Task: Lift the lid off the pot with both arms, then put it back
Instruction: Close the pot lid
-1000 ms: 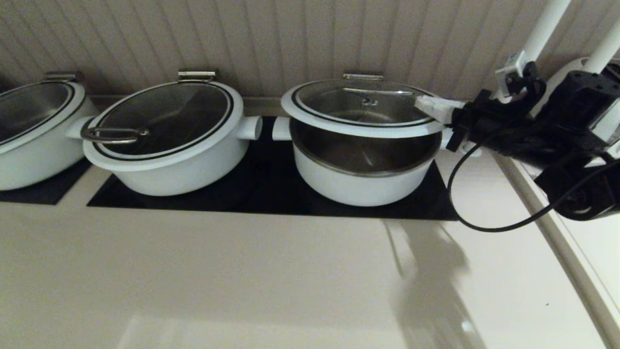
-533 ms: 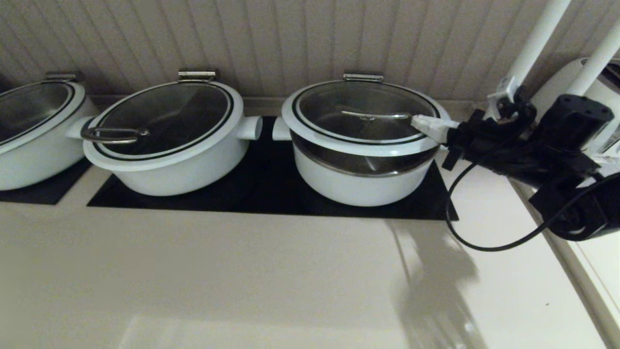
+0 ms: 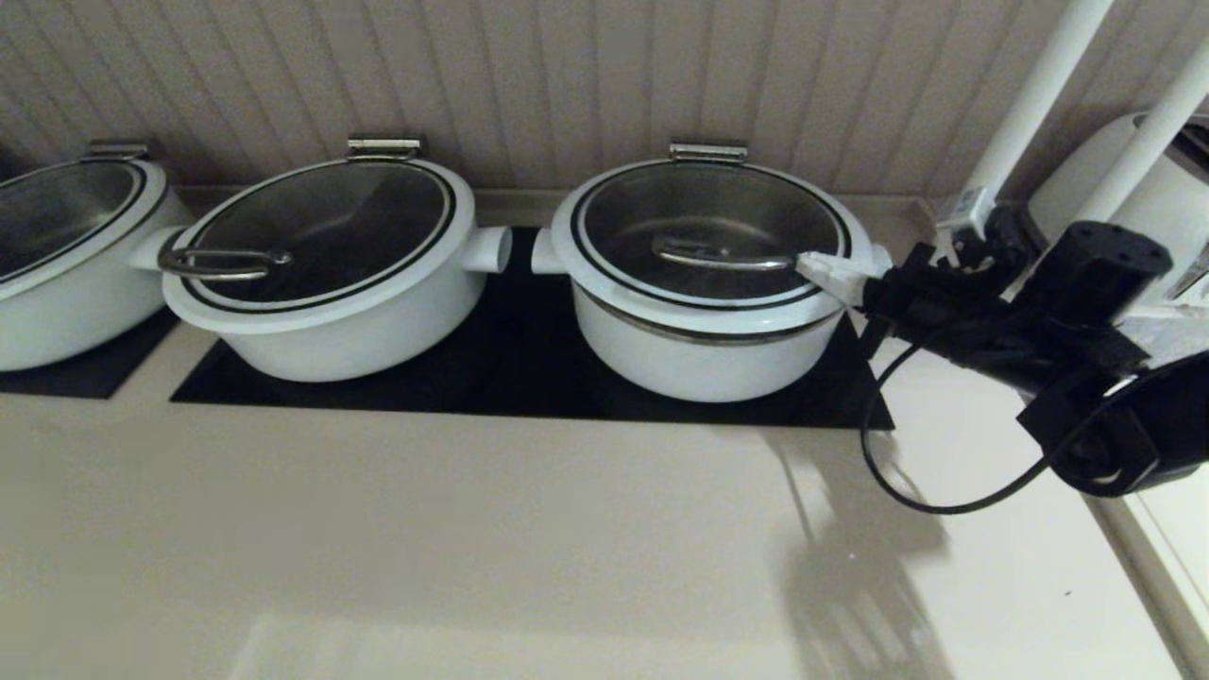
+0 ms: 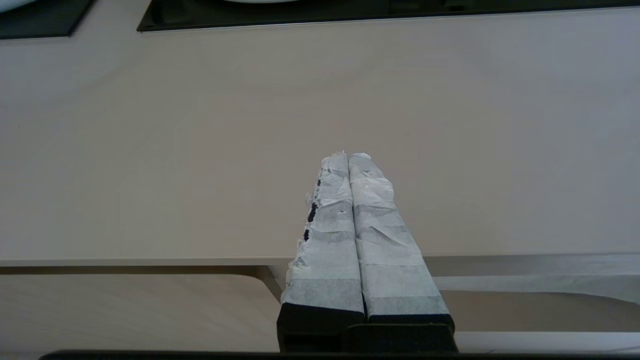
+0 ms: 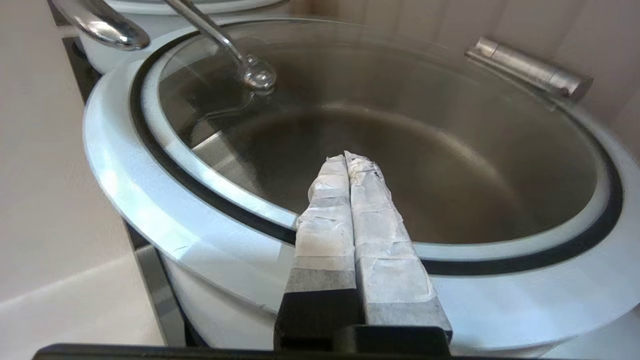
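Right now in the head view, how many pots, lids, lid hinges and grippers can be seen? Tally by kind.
White pots: 3, the pot, a middle pot, a far-left pot
Glass lids: 3, the lid, a loop-handled lid, a far-left lid
Steel hinges: 3
Grippers: 1, the right gripper, over the lid's rim
Total: 10

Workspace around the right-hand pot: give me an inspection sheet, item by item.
Surface: pale counter with black inset panel under the pots.
Job's things: lid almost down on the pot, front still slightly raised, only a thin steel band showing beneath its rim.
Clutter: two more lidded white pots, neighbouring pot and far pot.
End effectors: right end effector shut, over the lid's right rim; left end effector shut, above bare counter.
Cables: black cable loops under the right arm.
Surroundings: ribbed wall panel; white posts.
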You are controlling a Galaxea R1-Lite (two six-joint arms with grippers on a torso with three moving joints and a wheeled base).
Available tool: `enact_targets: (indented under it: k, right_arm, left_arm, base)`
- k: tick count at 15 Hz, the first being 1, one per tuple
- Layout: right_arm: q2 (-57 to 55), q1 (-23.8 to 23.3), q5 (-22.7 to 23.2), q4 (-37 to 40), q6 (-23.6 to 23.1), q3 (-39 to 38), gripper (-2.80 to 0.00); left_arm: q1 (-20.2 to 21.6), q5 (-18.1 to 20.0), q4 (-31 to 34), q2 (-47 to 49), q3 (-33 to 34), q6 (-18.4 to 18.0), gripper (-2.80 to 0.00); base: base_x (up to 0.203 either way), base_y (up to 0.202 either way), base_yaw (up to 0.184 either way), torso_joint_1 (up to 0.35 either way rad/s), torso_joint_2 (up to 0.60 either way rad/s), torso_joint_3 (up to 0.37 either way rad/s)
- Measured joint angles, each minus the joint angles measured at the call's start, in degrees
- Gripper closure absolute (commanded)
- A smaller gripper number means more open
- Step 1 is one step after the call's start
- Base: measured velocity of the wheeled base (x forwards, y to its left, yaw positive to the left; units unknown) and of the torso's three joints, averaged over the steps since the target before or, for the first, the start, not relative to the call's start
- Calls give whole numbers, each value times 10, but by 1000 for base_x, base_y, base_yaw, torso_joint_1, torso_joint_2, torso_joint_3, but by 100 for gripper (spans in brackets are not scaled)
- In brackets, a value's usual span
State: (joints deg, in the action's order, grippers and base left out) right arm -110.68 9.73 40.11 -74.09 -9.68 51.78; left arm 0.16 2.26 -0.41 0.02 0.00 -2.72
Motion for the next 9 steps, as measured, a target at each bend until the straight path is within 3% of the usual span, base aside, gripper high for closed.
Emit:
enact_targets:
  k: [9]
  right_arm:
    - [-26,0,1,-31,-9,-34,0]
  left_arm:
    - [0,0,0,0,0,0,0]
  base:
    - [0,0,0,0,0,0]
